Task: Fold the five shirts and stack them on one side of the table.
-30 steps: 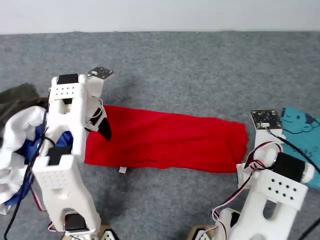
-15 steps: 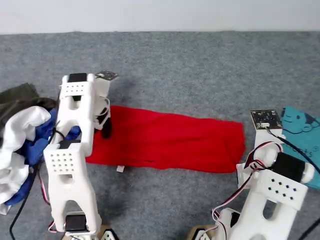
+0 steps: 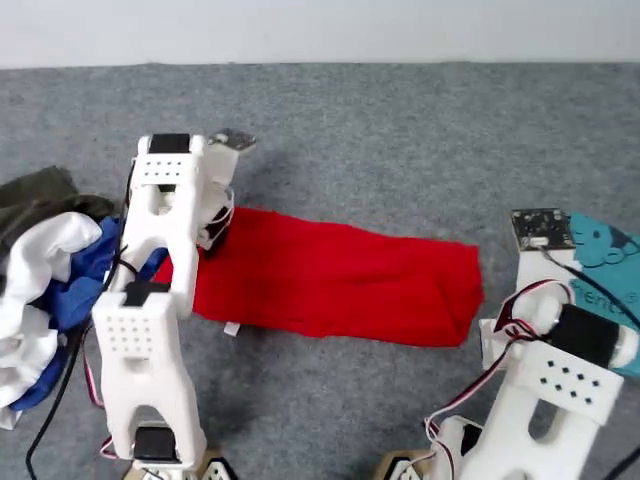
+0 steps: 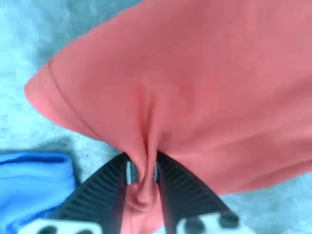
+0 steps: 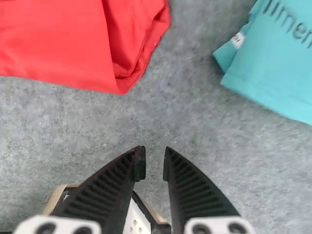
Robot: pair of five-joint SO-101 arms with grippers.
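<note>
We count five shirts. A red shirt (image 3: 340, 285) lies across the middle of the table (image 3: 400, 130), and a teal shirt (image 3: 605, 250) lies at its right edge. A white shirt (image 3: 40, 260), a blue shirt (image 3: 85, 285) and a dark shirt (image 3: 35, 195) are heaped at the left. The left gripper (image 4: 142, 168) is clamped on the red shirt's left end. The right gripper (image 5: 154, 163) hangs over bare table near the teal shirt, jaws a slit apart, holding nothing. The teal shirt bears dark print, and the red shirt has a small white tag (image 3: 232, 328).
</note>
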